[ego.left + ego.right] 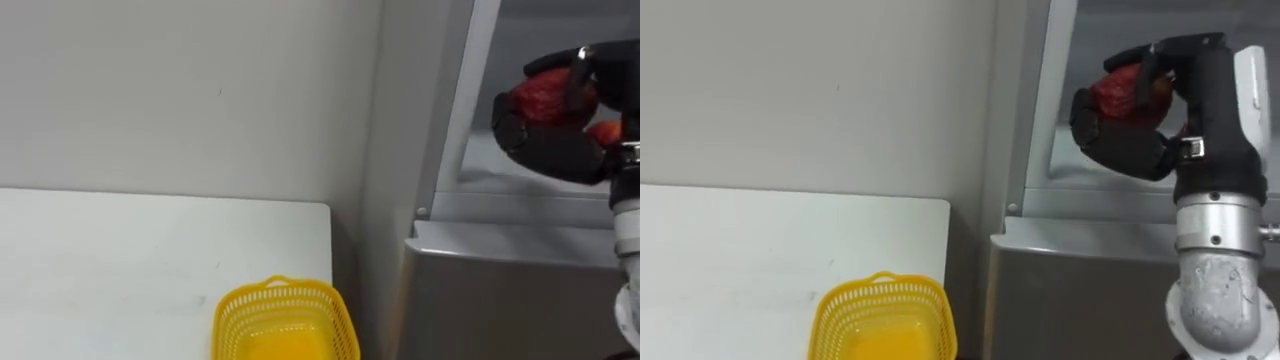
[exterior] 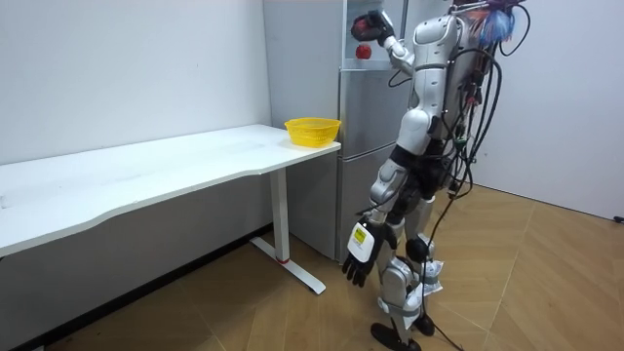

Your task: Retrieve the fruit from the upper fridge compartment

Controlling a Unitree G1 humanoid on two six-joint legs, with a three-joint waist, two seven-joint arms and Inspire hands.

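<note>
Beside the table (image 1: 120, 250), at the fridge (image 1: 500, 280), right hand (image 1: 552, 145) clasps a red fruit (image 1: 545, 95); left hand (image 2: 359, 255) hangs relaxed. Clipping the fridge could dislodge it.

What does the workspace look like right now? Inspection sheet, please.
Surface: white table, with a yellow basket on its end by the fridge.
Job's things: red item held at the open upper fridge; second red item just below it.
Clutter: nothing seen.
Hands: right hand shut on the red item; left hand hangs open at the robot's side.
Cables: black ones hanging down the robot's back.
Surroundings: pale wall, wood floor.
</note>
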